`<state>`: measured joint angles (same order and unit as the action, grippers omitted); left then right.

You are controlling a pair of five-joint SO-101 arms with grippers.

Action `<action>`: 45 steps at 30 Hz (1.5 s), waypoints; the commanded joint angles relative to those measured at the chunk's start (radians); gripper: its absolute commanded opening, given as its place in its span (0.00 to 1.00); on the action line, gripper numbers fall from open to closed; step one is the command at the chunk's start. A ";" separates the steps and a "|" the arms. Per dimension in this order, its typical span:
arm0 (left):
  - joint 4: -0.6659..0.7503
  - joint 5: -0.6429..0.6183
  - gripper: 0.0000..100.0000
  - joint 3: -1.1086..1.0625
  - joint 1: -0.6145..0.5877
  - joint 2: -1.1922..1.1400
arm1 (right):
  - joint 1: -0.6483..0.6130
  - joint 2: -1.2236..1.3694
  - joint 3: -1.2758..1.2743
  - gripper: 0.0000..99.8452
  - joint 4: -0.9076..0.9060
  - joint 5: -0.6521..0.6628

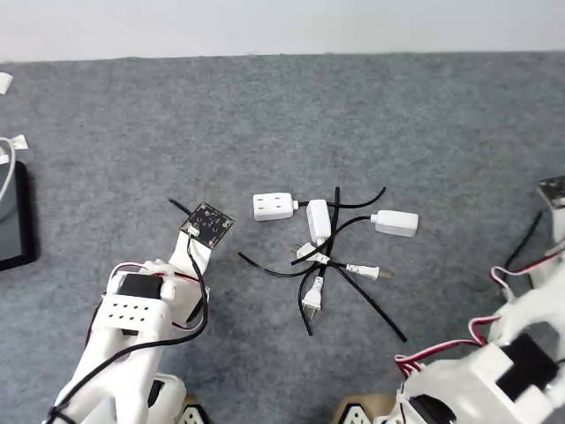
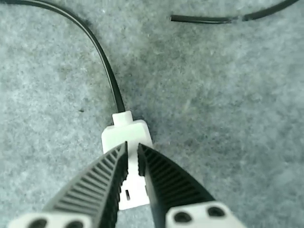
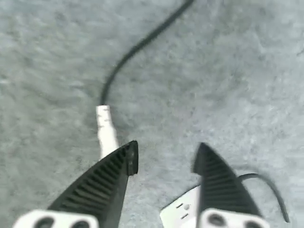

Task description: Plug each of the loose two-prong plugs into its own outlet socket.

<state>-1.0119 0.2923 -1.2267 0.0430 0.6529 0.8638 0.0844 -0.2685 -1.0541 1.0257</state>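
Mid worktop (image 1: pixel 397 115), plugs (image 1: pixel 311 303) and sockets (image 1: pixel 273 206) lie tangled.
Left claw (image 2: pixel 132 146), almost together, sits over one socket (image 2: pixel 124 128), likely steadying it; right claw (image 3: pixel 167 147), spread apart, hangs beside a plug (image 3: pixel 105 128) to grasp.

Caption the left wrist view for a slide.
Left end effector, nearly shut, poised over a white socket with black cord on grey carpet.

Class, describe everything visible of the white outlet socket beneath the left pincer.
The outlet socket is a white, plastic-looking block with rounded corners, lying flat on the grey carpet. A black cord leaves its narrower end and curves away. One slot shows on its face. The left pincer hangs over it, hiding part; contact is unclear.
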 commanded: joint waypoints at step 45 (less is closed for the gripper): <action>-0.014 0.014 0.01 -0.018 -0.005 -0.026 | -0.214 0.162 -0.015 0.01 -0.033 -0.126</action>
<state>-1.0119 0.2954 -1.2267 0.0430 0.6529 0.6536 0.2562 -0.2915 -1.1063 0.9091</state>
